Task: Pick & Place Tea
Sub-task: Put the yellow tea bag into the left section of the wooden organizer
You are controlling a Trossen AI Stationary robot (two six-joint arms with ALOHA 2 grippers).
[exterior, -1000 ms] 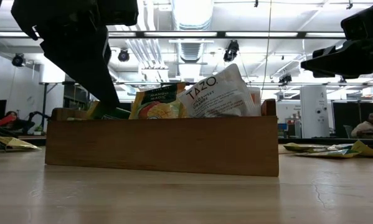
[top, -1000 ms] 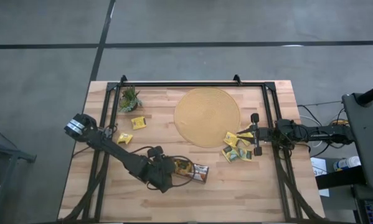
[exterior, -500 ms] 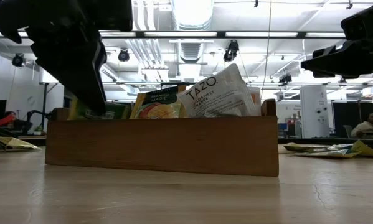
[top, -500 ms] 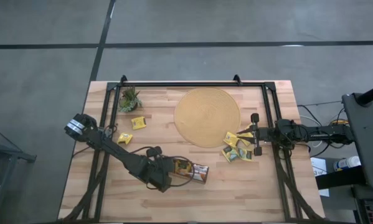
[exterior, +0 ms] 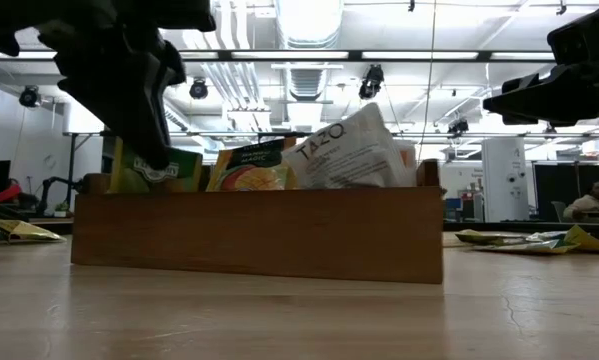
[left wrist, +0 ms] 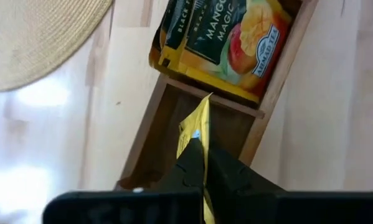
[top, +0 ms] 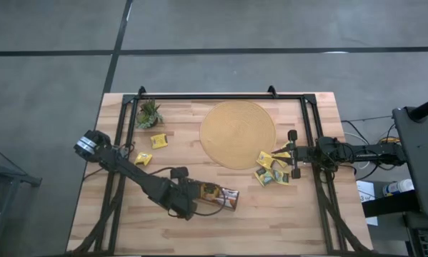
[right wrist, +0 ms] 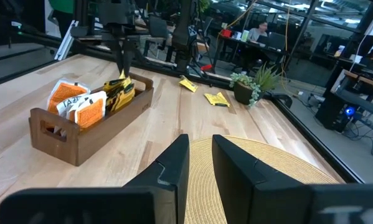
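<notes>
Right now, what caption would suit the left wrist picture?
Left gripper shut on a yellow tea sachet, above the empty end of the wooden tray.

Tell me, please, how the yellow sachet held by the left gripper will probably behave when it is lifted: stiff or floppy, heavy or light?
The yellow sachet looks thin and flat, pinched edge-on in the left gripper, so it is probably light and may flex. Its free corner stands straight above the wooden tray, suggesting some stiffness. Being thin paper, it might crease if squeezed hard.
</notes>
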